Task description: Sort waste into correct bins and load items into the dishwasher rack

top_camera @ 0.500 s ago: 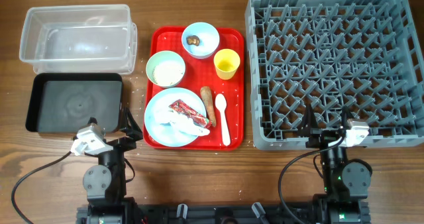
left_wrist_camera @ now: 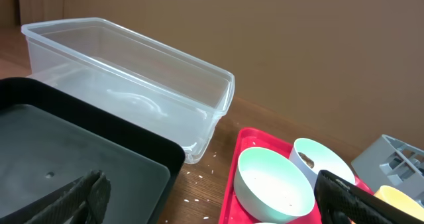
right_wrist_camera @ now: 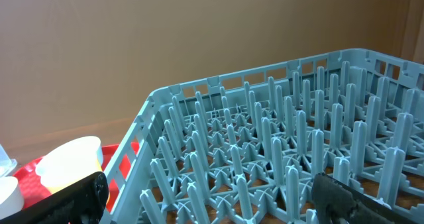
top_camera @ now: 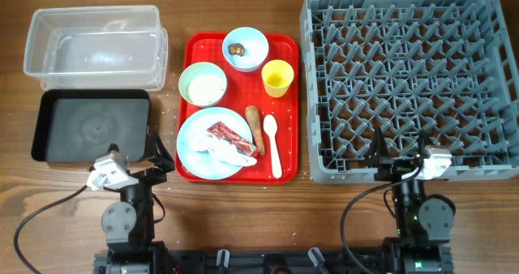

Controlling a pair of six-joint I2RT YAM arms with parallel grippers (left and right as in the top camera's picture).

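Observation:
A red serving tray [top_camera: 288, 144] holds a pale blue plate [top_camera: 193, 144] with a red wrapper [top_camera: 233, 136] and white tissue [top_camera: 225, 152], a brown stick [top_camera: 255, 122], a white spoon [top_camera: 273, 146], a yellow cup [top_camera: 277, 78], a pale green bowl [top_camera: 203, 85] and a pale blue bowl [top_camera: 245, 49] with a brown lump [top_camera: 236, 49]. The clear tub [top_camera: 93, 39] and black tray [top_camera: 91, 126] lie left, the grey rack [top_camera: 405, 79] right. My left gripper [top_camera: 156, 151] and right gripper [top_camera: 399, 154] are open and empty near the front edge.
Rice grains [left_wrist_camera: 199, 177] lie scattered on the wood between the black tray [left_wrist_camera: 79, 164] and the red tray [left_wrist_camera: 232, 184]. The left wrist view also shows the clear tub [left_wrist_camera: 132, 85] and green bowl [left_wrist_camera: 273, 184]. The right wrist view shows the rack [right_wrist_camera: 265, 158] and cup [right_wrist_camera: 69, 161].

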